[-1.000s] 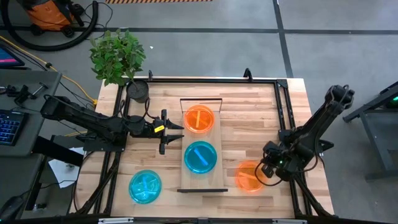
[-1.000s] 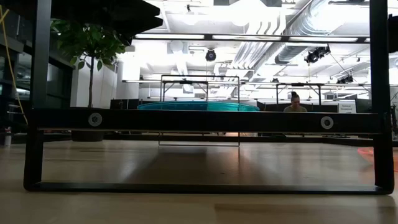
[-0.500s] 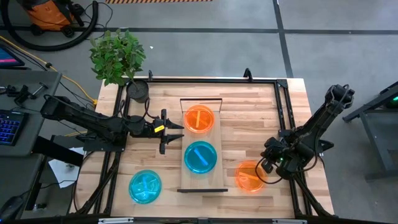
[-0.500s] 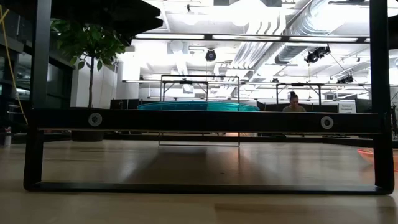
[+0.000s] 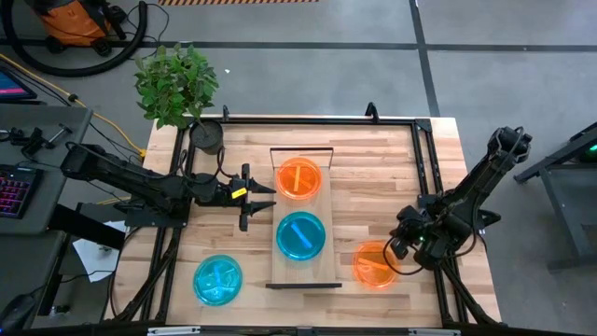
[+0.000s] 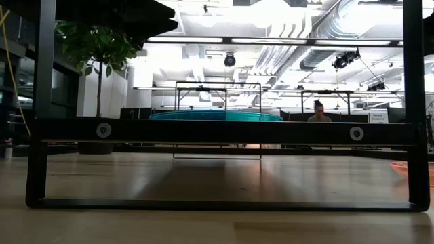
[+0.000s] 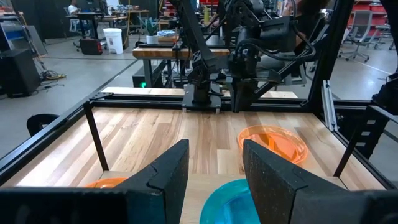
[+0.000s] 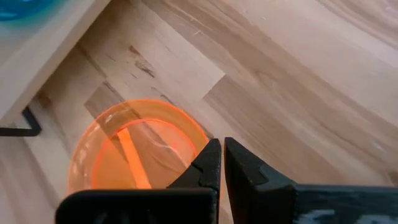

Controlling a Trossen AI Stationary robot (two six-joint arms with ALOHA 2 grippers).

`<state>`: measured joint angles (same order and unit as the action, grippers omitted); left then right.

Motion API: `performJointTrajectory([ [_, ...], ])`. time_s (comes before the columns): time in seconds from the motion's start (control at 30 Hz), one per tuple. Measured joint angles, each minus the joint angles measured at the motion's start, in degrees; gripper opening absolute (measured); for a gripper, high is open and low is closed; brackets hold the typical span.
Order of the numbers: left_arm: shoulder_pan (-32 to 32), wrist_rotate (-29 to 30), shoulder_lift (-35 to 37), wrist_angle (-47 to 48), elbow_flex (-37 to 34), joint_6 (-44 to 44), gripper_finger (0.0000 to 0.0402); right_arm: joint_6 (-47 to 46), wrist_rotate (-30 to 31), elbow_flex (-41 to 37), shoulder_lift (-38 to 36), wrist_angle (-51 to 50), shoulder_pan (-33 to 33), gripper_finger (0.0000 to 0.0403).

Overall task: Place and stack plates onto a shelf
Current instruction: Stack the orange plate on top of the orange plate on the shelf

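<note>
overhead, bare wooden tabletop [image 5: 373, 177] — grey concrete floor [image 5: 354, 75] beyond

table [image 5: 373, 168]: light wood planks, framed by a dark metal rail
shelf [image 5: 280, 215]: long light-wood board with dark end rails, lying along the middle of the table
orange plate on shelf [image 5: 298, 178]: rests on the shelf's far half
blue plate on shelf [image 5: 300, 235]: rests on the shelf's near half, just beside the orange one
loose orange plate [image 5: 375, 265]: flat on the table, to the right of the shelf's near end, apart from it
loose blue plate [image 5: 217, 278]: flat on the table, to the left of the shelf's near end
plant pot [image 5: 207, 136]: black, at the table's far left corner, well apart from the shelf
</note>
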<state>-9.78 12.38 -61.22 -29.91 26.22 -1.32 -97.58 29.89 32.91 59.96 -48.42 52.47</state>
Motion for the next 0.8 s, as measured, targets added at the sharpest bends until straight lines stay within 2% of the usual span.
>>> performJointTrajectory([
  [0.13, 0.0, 0.0, 0.0, 0.0, 0.0, 0.0, 0.0141, 3.0, 0.0, 0.0, 0.0, 3.9, 0.0, 0.0000],
  [0.37, 0.0, 0.0, 0.0, 0.0, 0.0, 0.0, 0.0141, 23.6, 4.7, 0.0, 4.6, 25.7, -0.3, 0.0000],
  [0.5, 0.0, 0.0, 0.0, 0.0, 0.0, 0.0, 0.0141, 32.1, 3.4, 0.0, 9.7, 36.0, -1.9, 0.0000],
  [0.57, 0.0, 0.0, 0.0, 0.0, 0.0, -0.1, 0.0141, 33.6, 1.0, 0.0, 12.0, 39.5, -2.9, 0.0000],
  [0.63, 0.0, 0.0, 0.0, 0.0, 0.0, -0.1, 0.0141, 34.0, -3.9, 0.0, 14.1, 41.6, -4.1, 0.0000],
  [0.73, 0.0, 0.0, 0.0, 0.0, 0.0, -0.1, 0.0141, 33.4, -10.9, 0.0, 17.5, 43.2, -5.6, 0.0000],
  [0.8, 0.0, 0.0, 0.0, 0.0, 0.0, -0.1, 0.0141, 33.5, -13.5, 0.0, 19.7, 43.7, -6.5, 0.0000],
])
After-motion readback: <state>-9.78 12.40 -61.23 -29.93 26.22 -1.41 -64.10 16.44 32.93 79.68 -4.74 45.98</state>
